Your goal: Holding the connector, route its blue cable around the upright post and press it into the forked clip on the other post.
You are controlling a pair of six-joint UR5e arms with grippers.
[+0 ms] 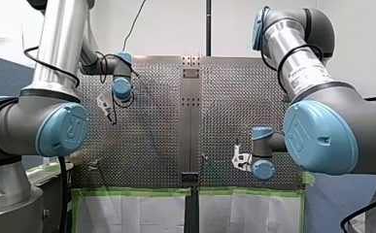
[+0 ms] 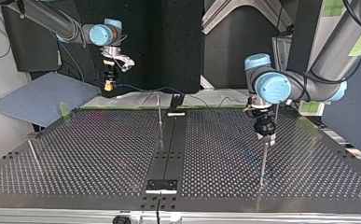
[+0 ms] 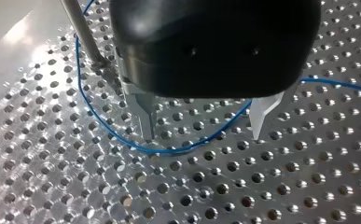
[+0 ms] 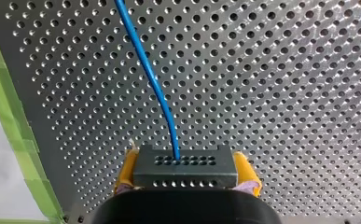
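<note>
Perforated silver tabletop (image 1: 146, 136) stretches between the two arms, edged with green tape (image 1: 132, 192) along the near side of the front view. At that view's left, the left arm's black gripper with bare metal fingers (image 3: 205, 126) hangs close over the plate, its fingers spread and holding nothing. The thin blue cable (image 3: 187, 148) lies in a loose bow on the plate under them, sweeping past the foot of a slim upright metal post (image 3: 82, 32) beside the gripper. Further right, the right arm's yellow-padded gripper (image 4: 186, 173) is clamped on the small black rectangular connector block (image 4: 185, 165), the cable leaving its holed face ahead of the gripper. I'd judge the cable light and limp yet springy, apt to slide off a smooth post, so the rigid connector is the sound place to hold, as now; which post carries the forked clip I cannot make out.
</note>
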